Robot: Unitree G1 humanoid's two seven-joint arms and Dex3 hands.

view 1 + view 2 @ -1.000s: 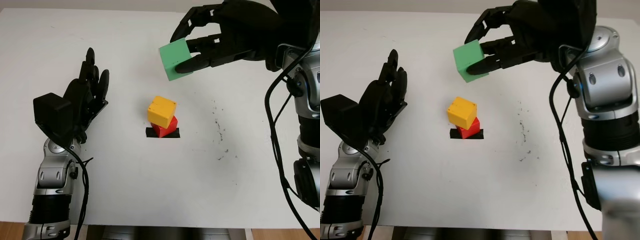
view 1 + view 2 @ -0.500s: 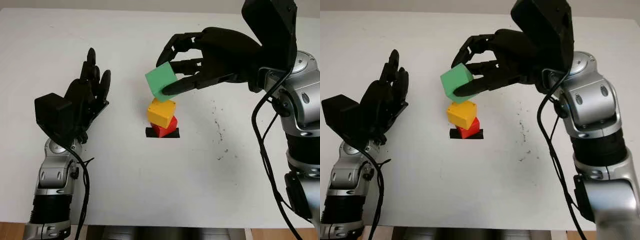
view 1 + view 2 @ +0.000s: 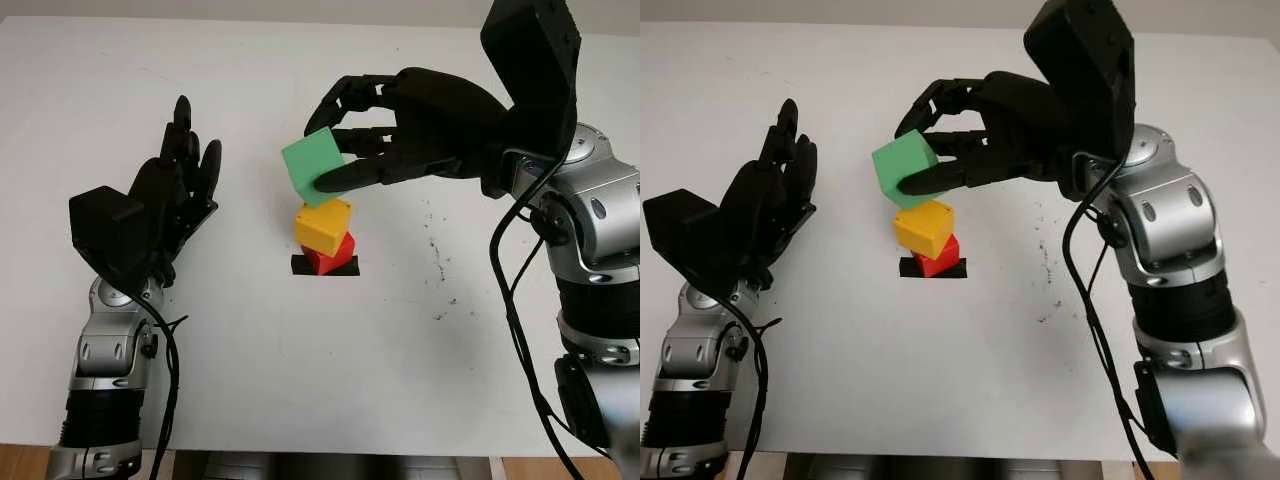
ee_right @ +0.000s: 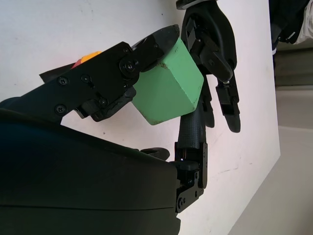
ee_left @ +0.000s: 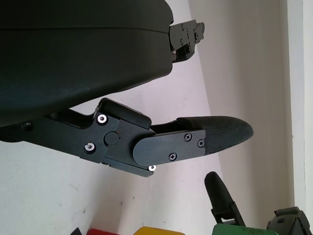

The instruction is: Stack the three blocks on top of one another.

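Two blocks stacked already, yellow (image 3: pixel 323 225) on red (image 3: pixel 330 256). Green (image 3: pixel 315 167) now lowered and shifted since a second ago, pinched between right hand (image 3: pixel 400 130) fingers (image 3: pixel 350 175), tilted, just above yellow. Needs levelling before release. Left hand (image 3: pixel 165 205) open, well aside over bench (image 3: pixel 300 380).

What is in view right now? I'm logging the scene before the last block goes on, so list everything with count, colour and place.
green block: 1, green, held tilted in the air just above the yellow block
yellow block: 1, yellow, on top of the red block, table centre
red block: 1, red, under the yellow block, on the black mark
black mark: 1, black, on the table under the stack
table: 1, white
right hand: 1, black, grasping the green block over the stack
left hand: 1, black, open, left of the stack
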